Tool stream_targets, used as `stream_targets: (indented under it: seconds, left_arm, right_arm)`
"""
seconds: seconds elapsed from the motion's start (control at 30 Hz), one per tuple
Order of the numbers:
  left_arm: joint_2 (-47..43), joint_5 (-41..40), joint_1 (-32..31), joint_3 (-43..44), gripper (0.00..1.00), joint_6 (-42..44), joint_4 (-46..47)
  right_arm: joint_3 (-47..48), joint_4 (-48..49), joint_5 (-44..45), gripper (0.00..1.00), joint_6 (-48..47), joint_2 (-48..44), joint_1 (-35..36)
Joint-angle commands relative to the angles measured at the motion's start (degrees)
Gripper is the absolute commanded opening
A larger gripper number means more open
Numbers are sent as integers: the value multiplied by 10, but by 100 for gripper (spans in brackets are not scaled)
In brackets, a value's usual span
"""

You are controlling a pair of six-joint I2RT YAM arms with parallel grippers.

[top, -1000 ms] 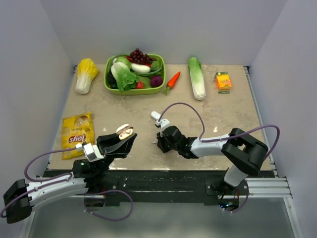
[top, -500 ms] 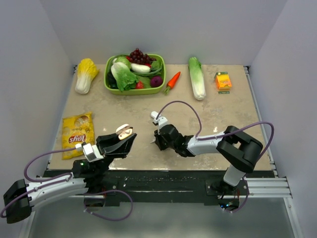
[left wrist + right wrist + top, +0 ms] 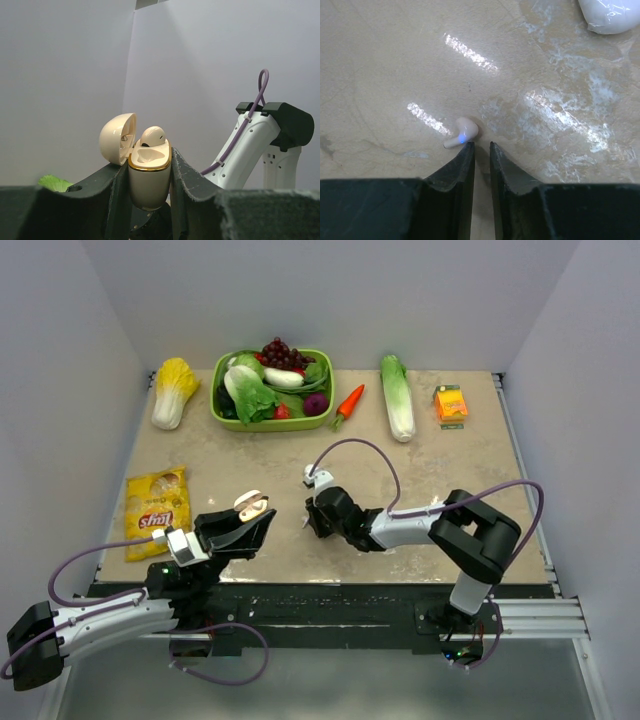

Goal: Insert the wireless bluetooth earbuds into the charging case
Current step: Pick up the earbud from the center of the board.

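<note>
The charging case point(image 3: 149, 180), cream-white with a gold rim, stands upright between the fingers of my left gripper point(image 3: 148, 162), which is shut on it. Its lid point(image 3: 118, 138) hangs open to the left. One earbud point(image 3: 151, 135) sits in the case's far socket, and the near socket is bare. In the top view the left gripper point(image 3: 255, 515) holds the case point(image 3: 253, 506) above the table's near edge. A second earbud point(image 3: 464, 133) with a blue light lies on the table. It rests just past the left fingertip of my right gripper point(image 3: 481, 145), outside the narrowly open jaws.
At the back stand a green basket point(image 3: 215, 410) of vegetables, a yellow cabbage point(image 3: 174, 392), a carrot point(image 3: 348, 403), a long green cabbage point(image 3: 397, 395) and an orange carton point(image 3: 451, 404). A yellow chip bag point(image 3: 156, 511) lies at the left. A white rounded thing point(image 3: 610, 15) shows in the right wrist view.
My right gripper has slid a little to the left over the table and its jaws have parted slightly. The left arm and the case have not moved.
</note>
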Motion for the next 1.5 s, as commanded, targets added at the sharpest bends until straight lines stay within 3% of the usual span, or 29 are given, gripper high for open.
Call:
stream_targets:
  seconds: [0.0, 0.17, 0.33, 0.67, 1.47]
  left_arm:
    - [-8, -8, -2, -59, 0, -7, 64]
    - [-1, -11, -2, -60, 0, -7, 71]
    - [5, -12, -2, -55, 0, -7, 75]
    - [-3, -16, -2, -56, 0, -13, 68]
    - [-8, -14, -2, -64, 0, -22, 72]
  right_arm:
    - [4, -43, 42, 27, 6, -43, -1]
    - [29, -85, 46, 53, 42, -73, -2]
    - [81, -127, 34, 59, 142, -54, -1]
    - [120, -177, 64, 57, 242, 10, 0]
    - [129, -196, 63, 43, 213, 68, 6]
